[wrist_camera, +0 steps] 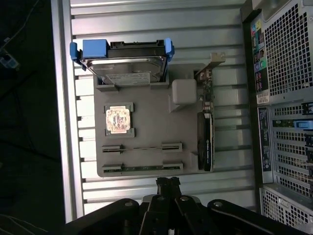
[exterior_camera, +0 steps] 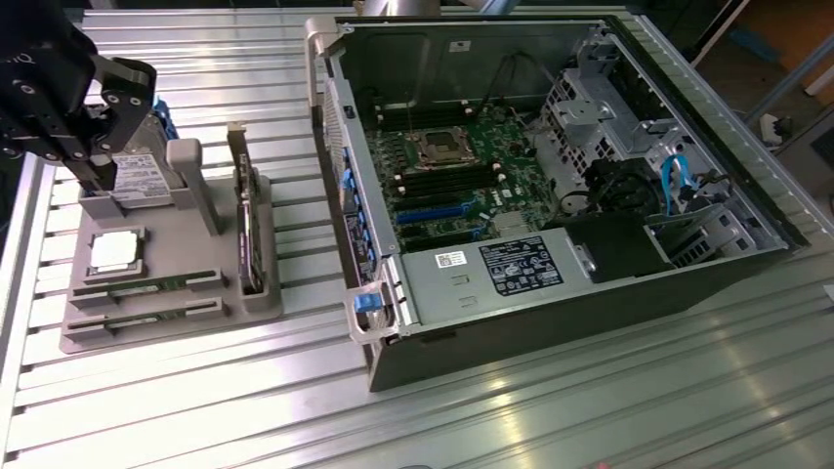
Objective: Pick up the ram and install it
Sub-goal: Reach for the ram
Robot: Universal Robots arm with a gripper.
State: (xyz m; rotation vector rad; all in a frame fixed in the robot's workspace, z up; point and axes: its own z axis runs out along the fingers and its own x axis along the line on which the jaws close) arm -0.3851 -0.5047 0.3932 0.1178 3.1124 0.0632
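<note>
Two ram sticks lie on edge in slots of a grey holder (exterior_camera: pixel 183 293). One ram stick (wrist_camera: pixel 142 168) shows green, the other (wrist_camera: pixel 142 147) is a thin line beside it. In the exterior view they sit at the holder's near end (exterior_camera: pixel 144 287) (exterior_camera: pixel 141 315). My gripper (wrist_camera: pixel 167 182) hangs above the holder, its black fingers pressed together and holding nothing. In the exterior view my gripper (exterior_camera: pixel 92 176) is at the upper left, in front of the hard drive. The open computer case (exterior_camera: pixel 548 176) shows its green motherboard (exterior_camera: pixel 450 176).
On the holder also stand a hard drive with blue rails (wrist_camera: pixel 127 66), a silver square processor (wrist_camera: pixel 118 120) and a dark expansion card on edge (wrist_camera: pixel 205 142). The case's perforated rear panel (wrist_camera: pixel 286 73) is close beside the holder. Everything rests on a ribbed metal table (exterior_camera: pixel 195 410).
</note>
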